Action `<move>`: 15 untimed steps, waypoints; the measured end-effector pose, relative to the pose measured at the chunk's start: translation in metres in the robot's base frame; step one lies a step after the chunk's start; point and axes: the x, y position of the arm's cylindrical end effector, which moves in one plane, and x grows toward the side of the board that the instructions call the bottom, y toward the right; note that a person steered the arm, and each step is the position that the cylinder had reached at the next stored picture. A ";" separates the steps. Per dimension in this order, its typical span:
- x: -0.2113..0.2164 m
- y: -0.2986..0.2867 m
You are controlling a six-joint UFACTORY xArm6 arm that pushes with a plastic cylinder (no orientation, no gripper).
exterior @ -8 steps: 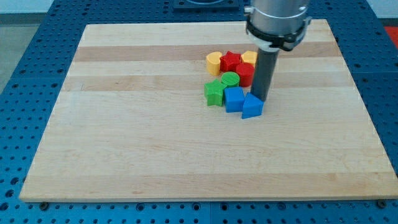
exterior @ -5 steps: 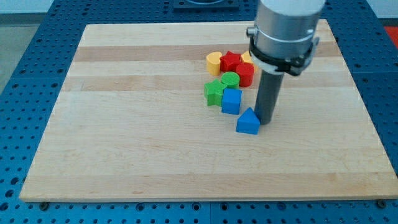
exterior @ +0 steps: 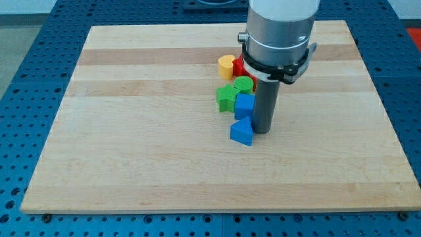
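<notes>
My tip (exterior: 262, 131) rests on the board against the right side of a blue wedge-shaped block (exterior: 241, 131), a little below the cluster. Just above the wedge sits a blue cube (exterior: 245, 105), with the rod right beside it. Left of the cube is a green star-shaped block (exterior: 226, 98), and a green cylinder (exterior: 243, 83) sits above the cube. Higher up are a yellow block (exterior: 225, 66) and a red star block (exterior: 239, 65), partly hidden by the arm. Other blocks behind the arm are hidden.
The wooden board (exterior: 151, 131) lies on a blue perforated table (exterior: 26, 99). The arm's wide grey body (exterior: 276, 33) covers the top right part of the cluster.
The tip has travelled to the view's left, pushing the blue wedge to just below the blue cube. The arm now hides the red cylinder and one yellow block.
</notes>
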 end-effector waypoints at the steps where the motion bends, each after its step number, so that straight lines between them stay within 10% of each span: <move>1: 0.000 0.000; 8: 0.090 -0.164; 15: 0.048 -0.226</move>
